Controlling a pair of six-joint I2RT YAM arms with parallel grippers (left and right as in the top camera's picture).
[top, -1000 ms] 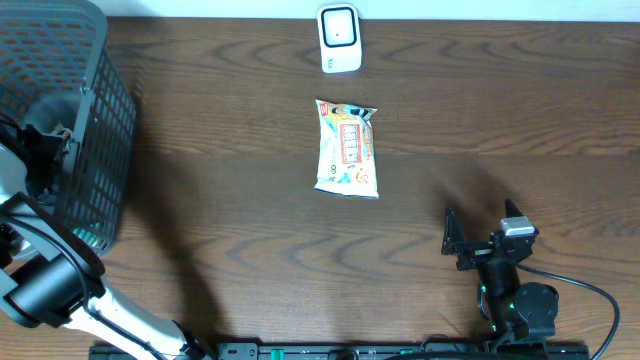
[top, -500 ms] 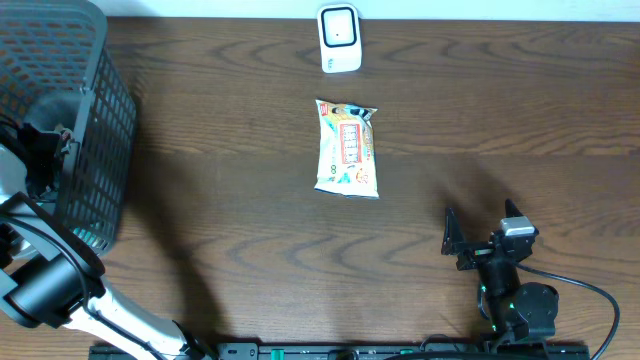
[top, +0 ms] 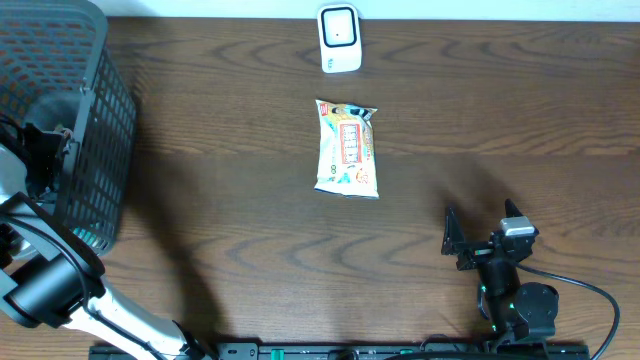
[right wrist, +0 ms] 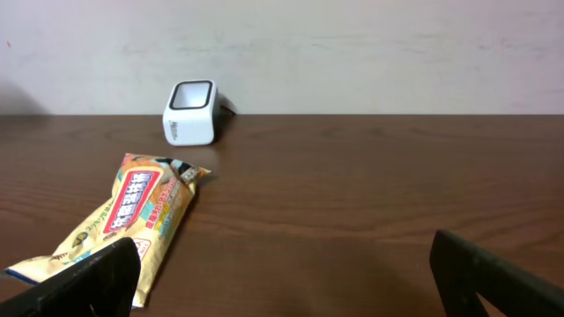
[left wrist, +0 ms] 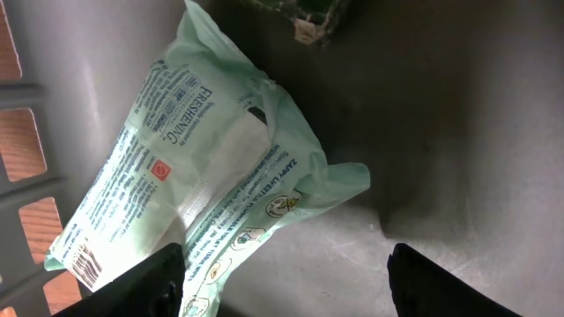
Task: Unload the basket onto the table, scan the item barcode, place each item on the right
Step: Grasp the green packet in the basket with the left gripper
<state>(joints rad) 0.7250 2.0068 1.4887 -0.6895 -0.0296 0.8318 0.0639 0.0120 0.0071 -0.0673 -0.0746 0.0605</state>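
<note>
A white barcode scanner stands at the table's far edge, and the right wrist view shows the scanner too. A yellow snack packet lies flat in front of it. My left arm reaches down into the grey basket. There my left gripper is open just over a pale green wipes pack, whose lower edge lies by the left finger; a barcode shows on its corner. My right gripper rests open low at the near right, holding nothing.
A dark green item lies on the basket floor beyond the wipes pack. The basket's mesh wall stands at the table's left end. The snack packet lies ahead and left of my right gripper.
</note>
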